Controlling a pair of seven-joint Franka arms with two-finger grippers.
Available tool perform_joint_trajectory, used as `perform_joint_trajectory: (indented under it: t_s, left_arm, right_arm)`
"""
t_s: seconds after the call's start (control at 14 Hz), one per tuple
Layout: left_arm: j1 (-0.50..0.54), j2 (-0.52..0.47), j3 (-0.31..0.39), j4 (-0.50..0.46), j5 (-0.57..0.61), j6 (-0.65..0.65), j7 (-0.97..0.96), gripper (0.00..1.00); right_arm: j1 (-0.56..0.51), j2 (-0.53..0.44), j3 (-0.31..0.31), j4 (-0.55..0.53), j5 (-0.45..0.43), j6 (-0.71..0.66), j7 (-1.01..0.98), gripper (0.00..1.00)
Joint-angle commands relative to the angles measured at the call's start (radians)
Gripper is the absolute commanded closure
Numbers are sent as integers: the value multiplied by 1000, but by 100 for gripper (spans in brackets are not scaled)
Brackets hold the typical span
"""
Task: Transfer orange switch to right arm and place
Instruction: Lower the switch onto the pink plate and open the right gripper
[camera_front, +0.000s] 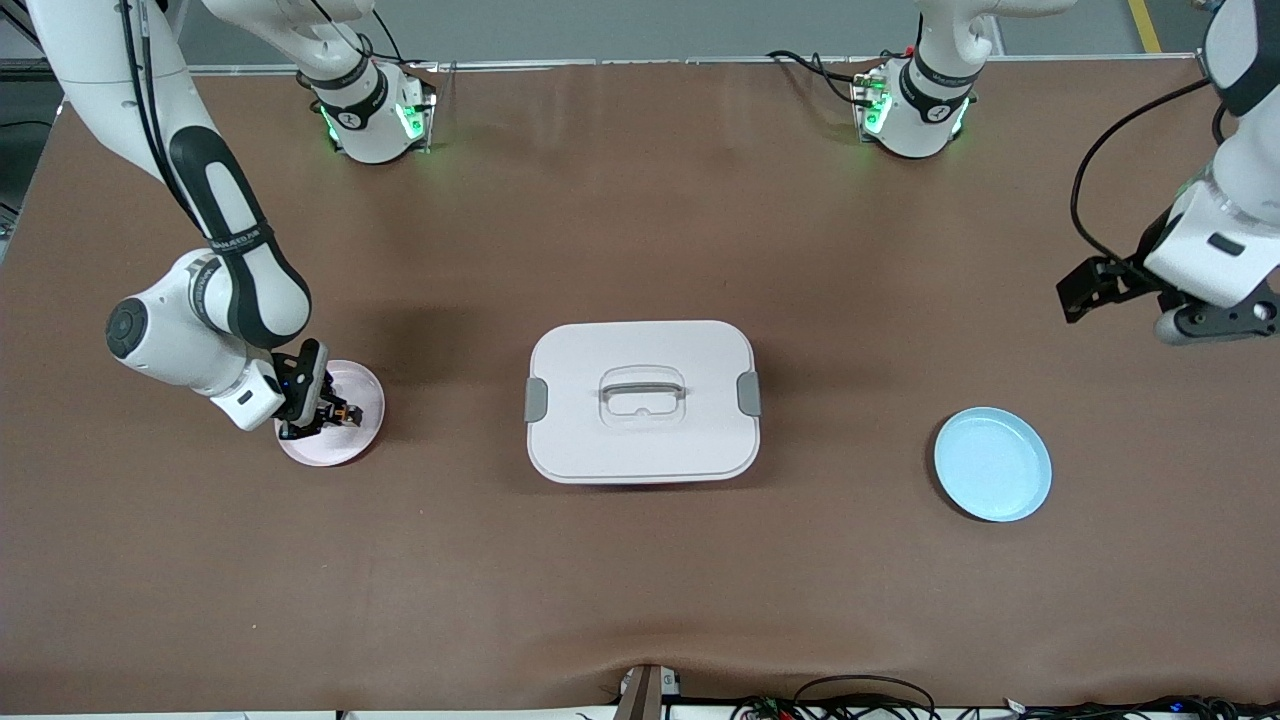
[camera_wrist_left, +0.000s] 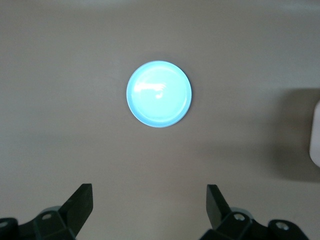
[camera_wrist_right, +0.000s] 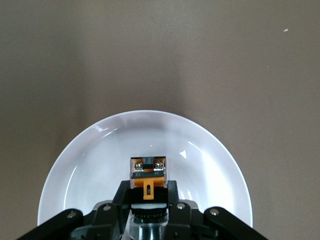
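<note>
The right gripper (camera_front: 335, 412) pinches the orange switch (camera_wrist_right: 147, 176) over the white plate (camera_wrist_right: 90, 165), while the left gripper (camera_wrist_left: 147, 207) moves spread, high up and off to the side of the blue plate (camera_front: 992, 463).

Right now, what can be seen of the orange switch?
The orange switch is a tiny blocky part with a black body, an orange centre and two silvery screws on its upper face. It looks like plastic. The right pincer, shut on it, holds it low over the pink plate at the right arm's end of the table; contact with the plate cannot be told.
</note>
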Motion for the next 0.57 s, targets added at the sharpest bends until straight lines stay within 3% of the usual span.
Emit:
perform_joint_trajectory:
  t_s: [0.0, 0.07, 0.21, 0.5]
  left_arm:
    - [1, -63, 9, -58, -28, 13, 63, 0]
    - [10, -68, 6, -58, -28, 11, 89, 0]
    - [16, -76, 3, -59, -32, -2, 104, 0]
    - [8, -80, -8, -56, -43, -21, 103, 0]
  right_arm:
    - [-24, 23, 19, 29, 53, -2, -31, 22]
    - [-22, 22, 19, 36, 54, -6, -26, 0]
    - [-21, 22, 19, 55, 53, -14, -23, 0]
    - [-25, -2, 14, 118, 47, -167, 20, 0]
